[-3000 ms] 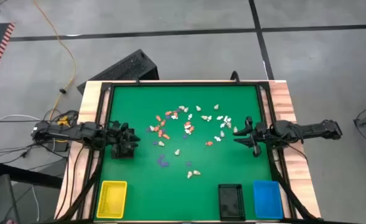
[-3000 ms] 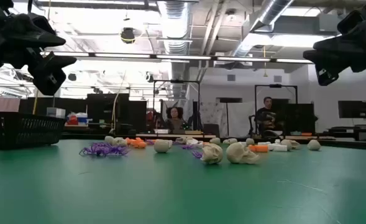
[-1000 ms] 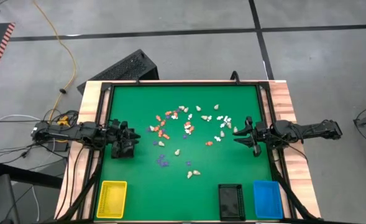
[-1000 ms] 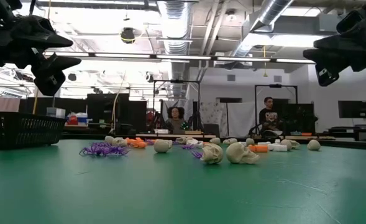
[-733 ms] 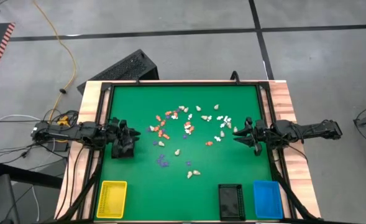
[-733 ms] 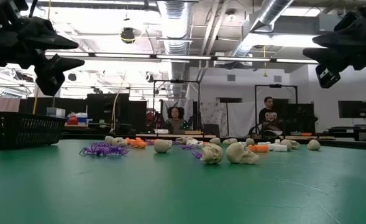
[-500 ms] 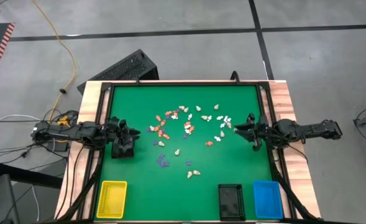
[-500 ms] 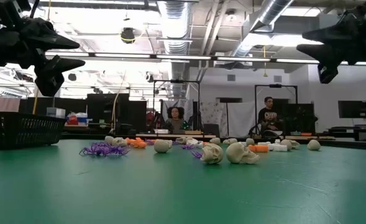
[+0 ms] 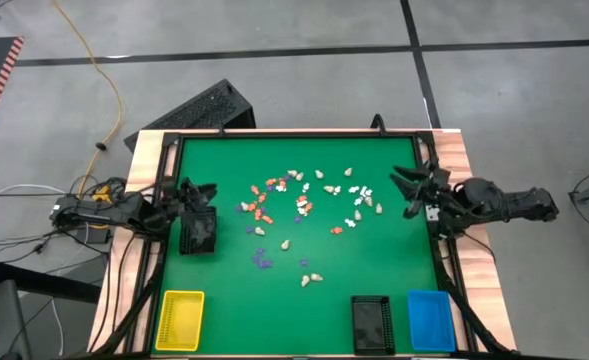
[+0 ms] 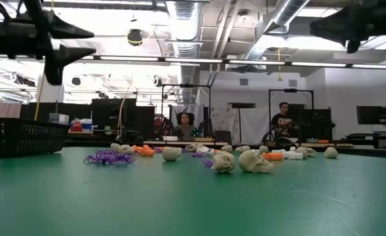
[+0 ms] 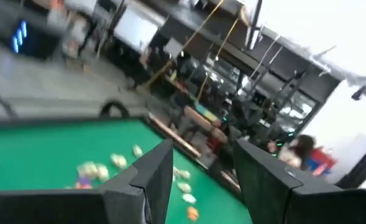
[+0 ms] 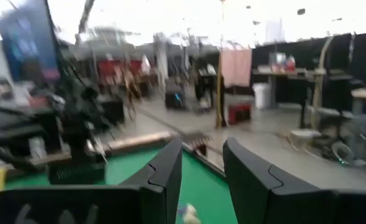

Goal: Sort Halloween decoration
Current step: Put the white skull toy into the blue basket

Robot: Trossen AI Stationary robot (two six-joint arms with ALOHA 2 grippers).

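Both pairs of fingers stand apart with nothing between them: the left gripper (image 11: 198, 180) hangs above the green table's (image 9: 214, 290) left edge, the right gripper (image 12: 202, 171) above its right edge. The tiny figurines (image 9: 304, 205) lie scattered mid-table, well apart from both. Yellow (image 9: 181, 318), black (image 9: 371, 323) and blue (image 9: 430, 320) trays line the near edge.

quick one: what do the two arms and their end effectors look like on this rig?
Both arms are dark, near-black, jointed links with cabling trailing off the table's sides. The left end effector and right end effector each carry two flat, angular black fingers, matte, with stepped inner edges. No markings are legible.
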